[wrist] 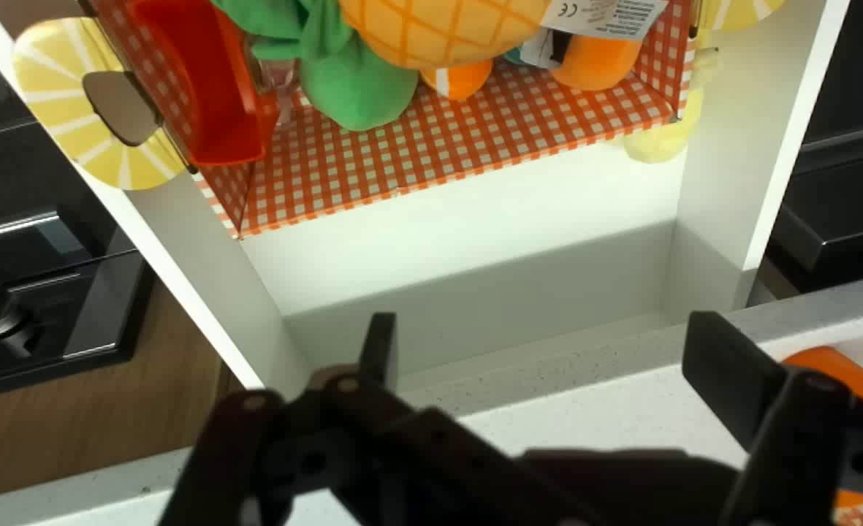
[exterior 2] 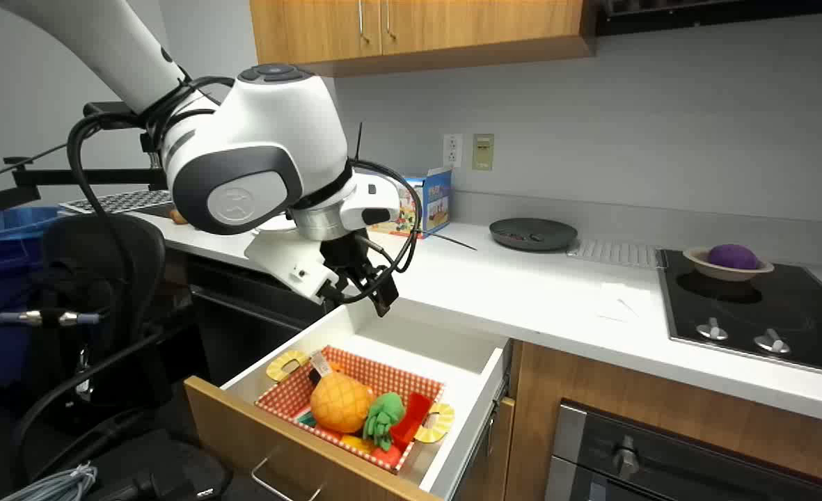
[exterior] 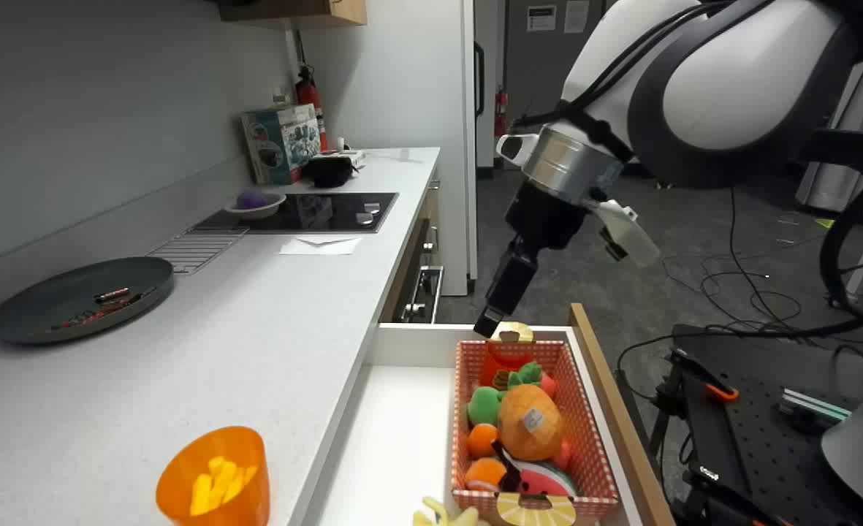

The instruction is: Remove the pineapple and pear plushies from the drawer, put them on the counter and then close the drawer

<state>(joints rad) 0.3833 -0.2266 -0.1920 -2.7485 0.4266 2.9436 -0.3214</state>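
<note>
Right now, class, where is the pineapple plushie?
In an exterior view, the pineapple plushie lies in the checked basket on the right inside the drawer, beside the watermelon toy.

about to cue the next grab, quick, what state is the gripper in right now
Gripper: open, holding nothing.

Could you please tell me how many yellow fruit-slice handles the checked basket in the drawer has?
2: one yellow handle on the end of the basket nearer the oven, a matching handle on the opposite end.
</note>
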